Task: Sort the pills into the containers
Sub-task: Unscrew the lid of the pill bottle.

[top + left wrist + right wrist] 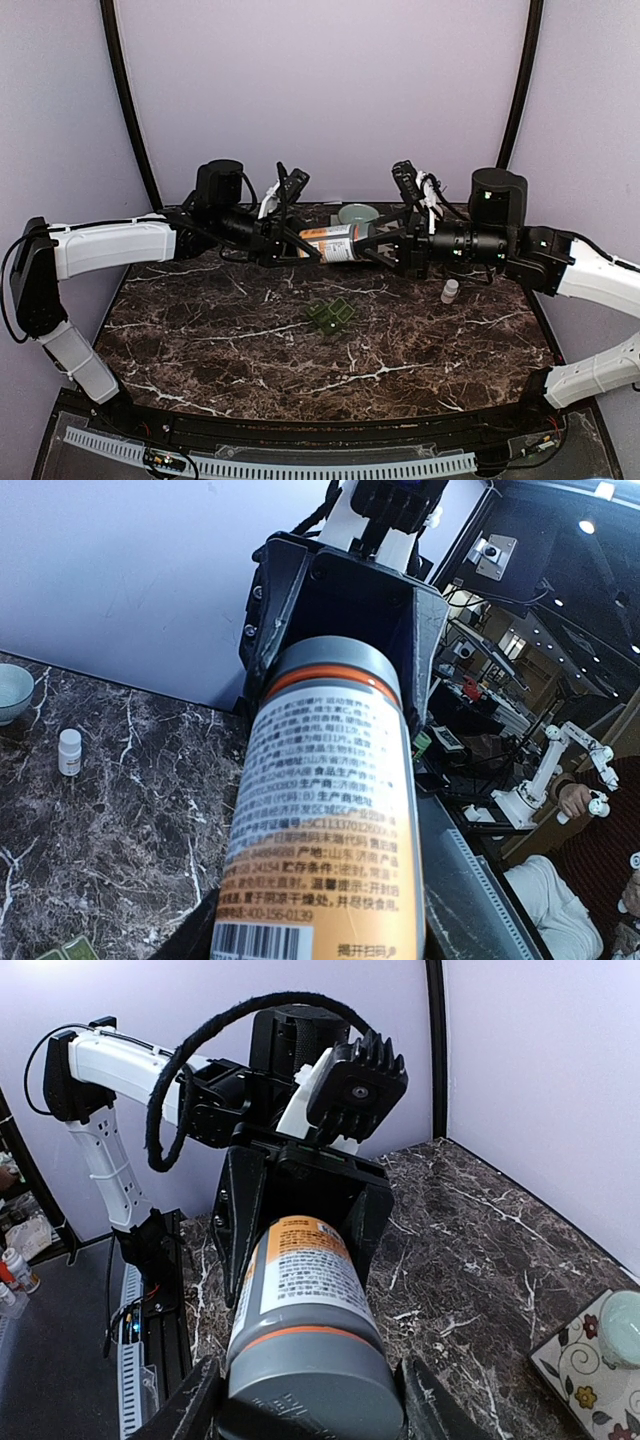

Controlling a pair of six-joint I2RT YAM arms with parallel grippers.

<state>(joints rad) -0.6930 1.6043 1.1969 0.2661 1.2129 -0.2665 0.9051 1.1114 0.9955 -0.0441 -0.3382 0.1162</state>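
Top view: a cylindrical pill bottle [330,244] with an orange-and-white label and a grey cap hangs level above the veined dark marble table [200,330]. The left gripper [298,246] clamps its base end and the right gripper [368,248] its cap end. The dark-green pill organiser [331,316], a strip of joined square compartments, lies on the marble below, well apart.

Left wrist: the glossy printed label fills the lower middle of the view.

Right wrist: black fingers [190,1410] press the grey cap [310,1375].

Dense Chinese print covers the bottle [330,820] label, above a barcode; the number 400-156-0139 reads clearly, and a code begins SC113.
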